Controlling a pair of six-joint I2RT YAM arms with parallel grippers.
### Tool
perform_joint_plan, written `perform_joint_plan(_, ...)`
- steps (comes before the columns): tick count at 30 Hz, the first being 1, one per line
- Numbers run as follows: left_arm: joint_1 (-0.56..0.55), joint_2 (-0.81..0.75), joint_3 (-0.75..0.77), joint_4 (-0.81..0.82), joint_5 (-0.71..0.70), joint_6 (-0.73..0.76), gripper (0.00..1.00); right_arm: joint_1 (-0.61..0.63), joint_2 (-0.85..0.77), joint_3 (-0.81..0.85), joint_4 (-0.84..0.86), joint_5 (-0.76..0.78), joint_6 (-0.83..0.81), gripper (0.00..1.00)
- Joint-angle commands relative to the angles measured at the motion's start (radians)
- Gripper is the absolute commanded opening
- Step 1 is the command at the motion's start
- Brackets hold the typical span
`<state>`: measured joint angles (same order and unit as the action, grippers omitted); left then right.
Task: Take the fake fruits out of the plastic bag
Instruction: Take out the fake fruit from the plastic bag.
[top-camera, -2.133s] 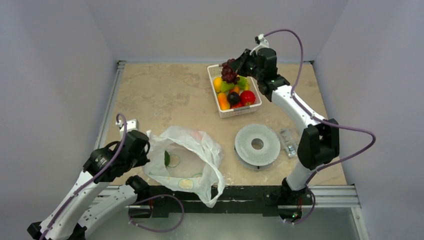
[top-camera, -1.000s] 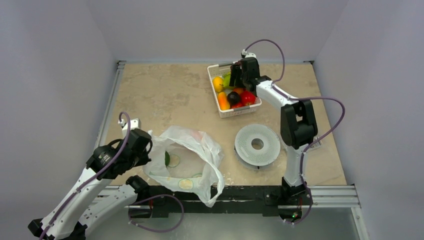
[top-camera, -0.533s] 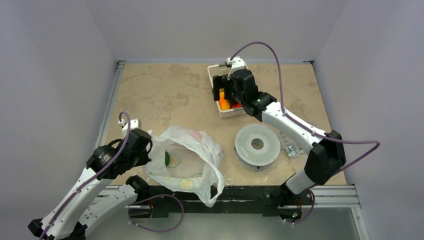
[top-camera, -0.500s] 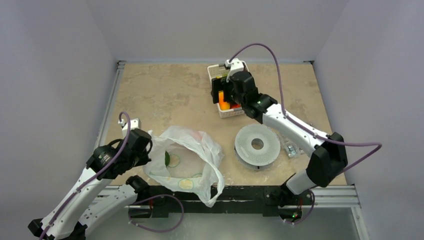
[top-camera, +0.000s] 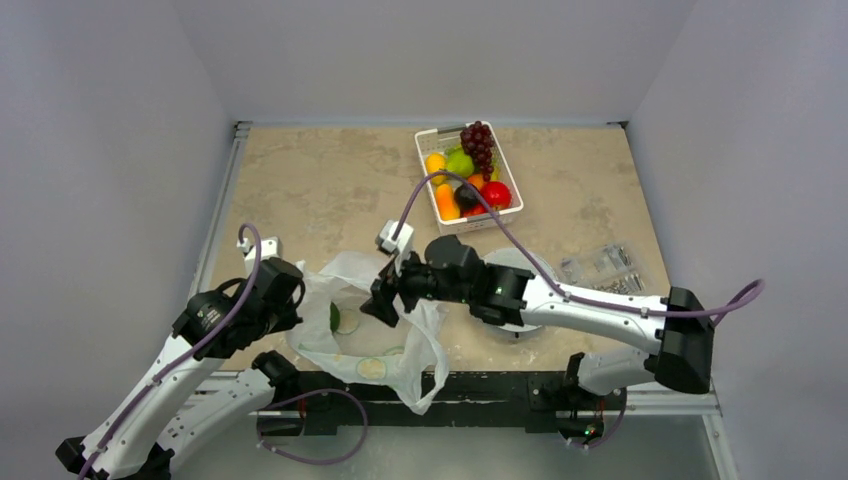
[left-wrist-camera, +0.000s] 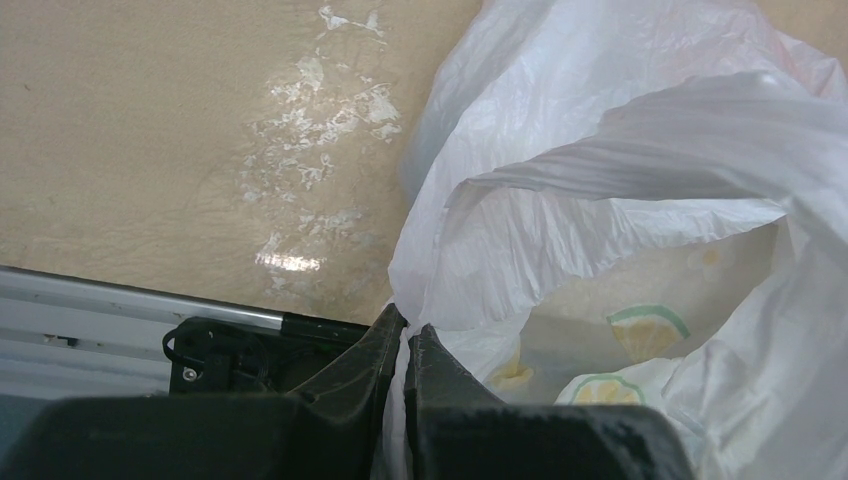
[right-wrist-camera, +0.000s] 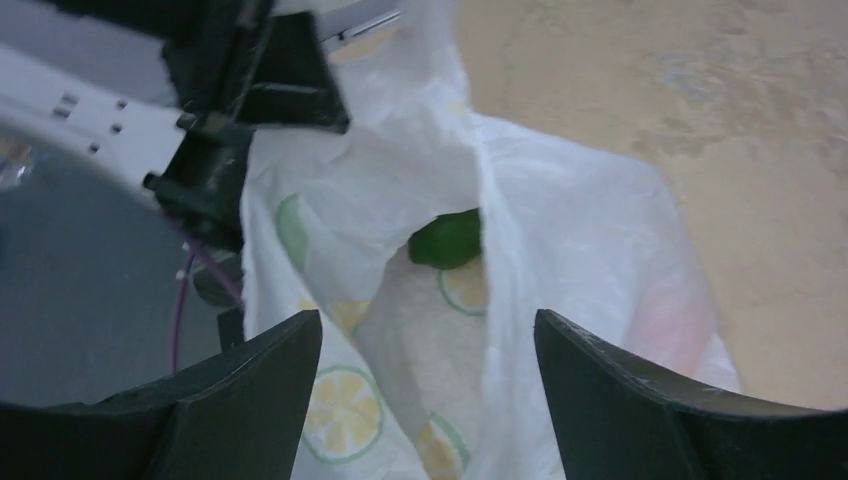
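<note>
The plastic bag (top-camera: 400, 345) lies crumpled at the table's near edge, its mouth gaping. My left gripper (top-camera: 292, 308) is shut on the bag's left rim; in the left wrist view the gripper (left-wrist-camera: 405, 326) pinches a fold of the bag (left-wrist-camera: 620, 190). My right gripper (top-camera: 384, 300) hovers open over the bag's mouth. In the right wrist view the right gripper (right-wrist-camera: 426, 322) is empty, and a green fruit (right-wrist-camera: 447, 238) lies inside the bag (right-wrist-camera: 560, 220). A pink tint shows through the plastic. Several fake fruits, with a dark red grape bunch (top-camera: 480, 146), fill the white basket (top-camera: 465, 227).
A white perforated disc (top-camera: 528, 312) sits right of the bag, partly under my right arm. A clear packet (top-camera: 606, 267) lies further right. A small white camera sits on my left wrist. The black front rail (top-camera: 480, 385) borders the bag.
My right arm left the dark red grape bunch in the basket and swung down to the bag's mouth with its jaws open. The left arm and the bag stayed still.
</note>
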<state>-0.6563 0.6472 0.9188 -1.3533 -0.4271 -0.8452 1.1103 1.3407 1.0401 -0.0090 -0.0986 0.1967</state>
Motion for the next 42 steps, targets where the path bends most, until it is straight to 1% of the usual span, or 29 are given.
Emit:
perform_joint_plan(1,-0.005,-0.009,0.028,0.008,-0.013,0.007,0.0,0.123,-0.025,-0.04,0.158,0.007,-0.024,0.68)
perform_joint_plan(3,-0.006,-0.008,0.027,0.009,-0.011,0.008,0.0,0.156,-0.017,-0.052,0.168,0.05,-0.033,0.54)
perform_joint_plan(4,-0.006,-0.008,0.027,0.012,-0.01,0.01,0.0,0.172,-0.011,-0.058,0.171,0.08,-0.048,0.5)
perform_joint_plan(5,-0.005,-0.006,0.026,0.012,-0.009,0.011,0.0,0.197,-0.006,-0.06,0.163,0.119,-0.073,0.45)
perform_joint_plan(6,-0.006,-0.005,0.027,0.011,-0.009,0.011,0.0,0.225,-0.001,-0.06,0.156,0.168,-0.101,0.43)
perform_joint_plan(8,-0.005,-0.003,0.028,0.011,-0.008,0.012,0.0,0.271,0.012,-0.068,0.16,0.223,-0.155,0.42)
perform_joint_plan(10,-0.005,-0.004,0.028,0.011,-0.007,0.012,0.0,0.293,0.056,-0.056,0.153,0.261,-0.168,0.43)
perform_joint_plan(13,-0.005,-0.014,0.027,0.011,-0.01,0.01,0.0,0.303,0.159,-0.029,0.137,0.328,-0.155,0.43)
perform_joint_plan(16,-0.006,-0.027,0.026,0.013,-0.01,0.01,0.0,0.309,0.262,-0.012,0.156,0.429,-0.167,0.44)
perform_joint_plan(18,-0.005,-0.027,0.025,0.015,-0.008,0.012,0.0,0.311,0.331,0.014,0.155,0.514,-0.186,0.46)
perform_joint_plan(20,-0.005,-0.025,0.025,0.016,-0.004,0.015,0.0,0.313,0.405,0.035,0.18,0.635,-0.253,0.49)
perform_joint_plan(22,-0.005,-0.019,0.025,0.016,-0.001,0.017,0.0,0.313,0.484,0.08,0.157,0.738,-0.299,0.52)
perform_joint_plan(25,-0.005,-0.021,0.025,0.019,0.003,0.021,0.0,0.316,0.542,0.146,0.115,0.854,-0.347,0.54)
perform_joint_plan(27,-0.005,-0.025,0.023,0.026,0.006,0.024,0.0,0.317,0.556,0.16,0.113,0.899,-0.384,0.57)
perform_joint_plan(35,-0.006,-0.03,0.02,0.034,0.022,0.035,0.0,0.315,0.624,0.17,0.175,1.015,-0.539,0.73)
perform_joint_plan(42,-0.006,-0.044,0.02,0.034,0.021,0.034,0.0,0.305,0.697,0.197,0.206,1.089,-0.587,0.95)
